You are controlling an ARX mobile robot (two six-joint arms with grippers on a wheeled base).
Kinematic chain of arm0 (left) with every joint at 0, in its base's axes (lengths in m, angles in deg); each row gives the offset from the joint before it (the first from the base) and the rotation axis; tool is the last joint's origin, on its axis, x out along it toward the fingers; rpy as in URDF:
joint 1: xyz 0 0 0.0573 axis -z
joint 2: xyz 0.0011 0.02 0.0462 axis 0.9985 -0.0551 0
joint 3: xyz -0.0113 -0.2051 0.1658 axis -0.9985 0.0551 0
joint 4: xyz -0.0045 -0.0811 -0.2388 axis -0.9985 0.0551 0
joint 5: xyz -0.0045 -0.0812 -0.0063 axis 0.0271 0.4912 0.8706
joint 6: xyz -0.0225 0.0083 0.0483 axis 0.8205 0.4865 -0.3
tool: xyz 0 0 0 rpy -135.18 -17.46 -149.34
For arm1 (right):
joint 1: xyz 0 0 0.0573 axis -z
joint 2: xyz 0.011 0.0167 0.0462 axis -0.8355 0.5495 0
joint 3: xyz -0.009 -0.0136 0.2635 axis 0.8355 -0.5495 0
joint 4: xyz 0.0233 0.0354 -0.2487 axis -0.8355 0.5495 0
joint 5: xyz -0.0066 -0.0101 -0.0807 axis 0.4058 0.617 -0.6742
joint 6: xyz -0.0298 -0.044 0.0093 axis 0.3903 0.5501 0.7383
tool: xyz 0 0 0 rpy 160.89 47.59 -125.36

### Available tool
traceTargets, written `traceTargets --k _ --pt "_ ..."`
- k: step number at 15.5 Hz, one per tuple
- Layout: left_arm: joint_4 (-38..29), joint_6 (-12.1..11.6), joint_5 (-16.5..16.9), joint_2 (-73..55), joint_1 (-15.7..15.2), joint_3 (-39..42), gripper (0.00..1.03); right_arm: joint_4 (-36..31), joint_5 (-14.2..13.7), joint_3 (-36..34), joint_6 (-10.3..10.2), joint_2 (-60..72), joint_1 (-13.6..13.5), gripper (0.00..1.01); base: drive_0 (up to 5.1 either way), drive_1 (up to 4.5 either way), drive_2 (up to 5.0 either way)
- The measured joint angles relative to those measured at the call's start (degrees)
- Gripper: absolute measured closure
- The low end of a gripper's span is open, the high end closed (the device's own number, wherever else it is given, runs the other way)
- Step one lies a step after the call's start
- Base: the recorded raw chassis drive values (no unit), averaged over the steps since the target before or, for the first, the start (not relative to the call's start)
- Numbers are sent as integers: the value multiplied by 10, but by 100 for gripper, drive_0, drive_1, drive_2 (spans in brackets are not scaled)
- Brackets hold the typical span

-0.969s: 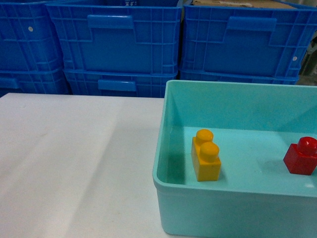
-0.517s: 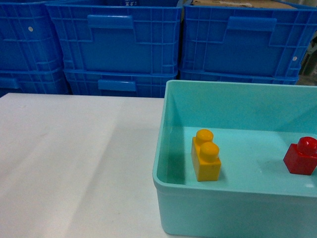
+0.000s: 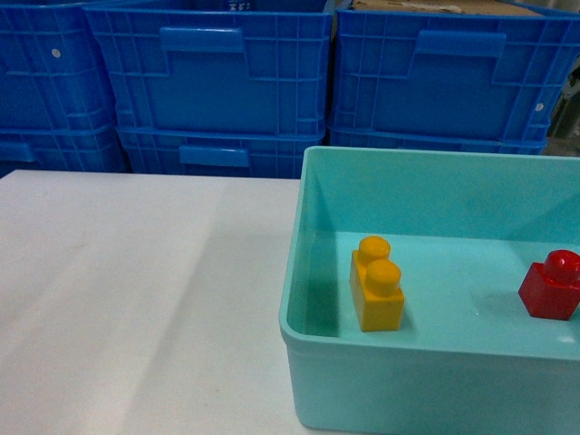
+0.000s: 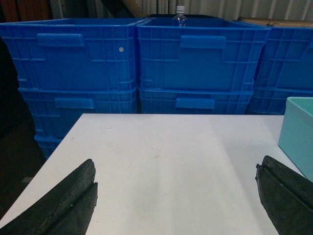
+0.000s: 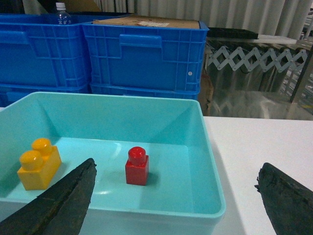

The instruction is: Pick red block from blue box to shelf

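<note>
Right wrist view: my right gripper (image 5: pixel 176 205) spread wide, hovering near the blue box (image 5: pixel 212 196), lined up to grasp the red block.
Red block (image 5: pixel 137 167): upright on the box floor, right of the yellow brick (image 5: pixel 38 163).
Left gripper (image 4: pixel 176 200): wide over bare worktop (image 4: pixel 166 161), idle.

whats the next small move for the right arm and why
Probably lower the right pincer into the box toward the red block. Its fingers are wide open and empty, the block stands upright and apart from the yellow brick, and nothing blocks the way.
</note>
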Motion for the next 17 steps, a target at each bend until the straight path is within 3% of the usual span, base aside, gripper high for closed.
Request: traceTargets --k 17 --pt "0 0 0 0 0 0 5 0 0 0 0 0 0 3 0 0 0"
